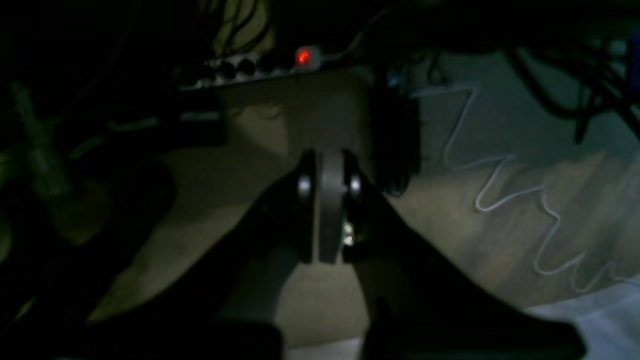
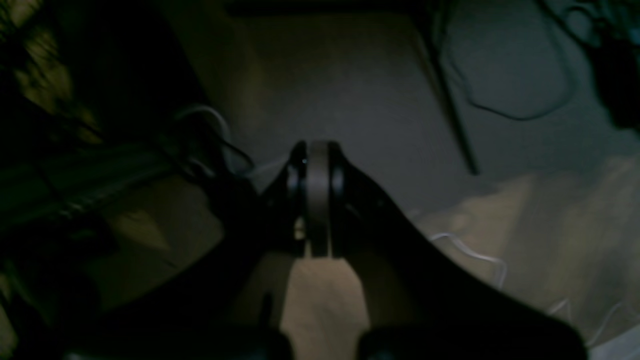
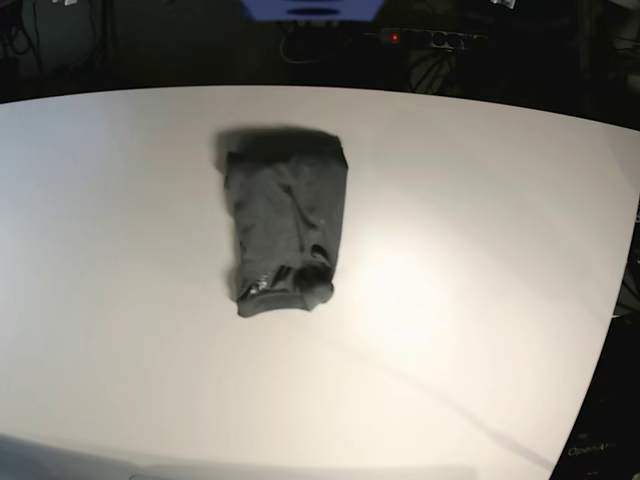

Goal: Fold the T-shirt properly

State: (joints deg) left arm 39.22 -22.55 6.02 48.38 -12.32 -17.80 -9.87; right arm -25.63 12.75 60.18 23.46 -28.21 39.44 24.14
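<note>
The dark charcoal T-shirt (image 3: 283,221) lies in a narrow, wrinkled folded bundle on the white table (image 3: 480,260), left of centre and toward the far side in the base view. Neither arm shows in that view. In the left wrist view, my left gripper (image 1: 330,167) is shut with nothing between its fingers, hanging over a dim floor off the table. The right wrist view shows my right gripper (image 2: 317,155) also shut and empty, above a dark floor. The T-shirt appears in neither wrist view.
A power strip with a red light (image 1: 304,57) lies on the floor beyond the left gripper, also visible behind the table (image 3: 395,37). A white zigzag cable (image 1: 500,192) runs across the floor. A pale table corner (image 1: 605,320) shows at the lower right.
</note>
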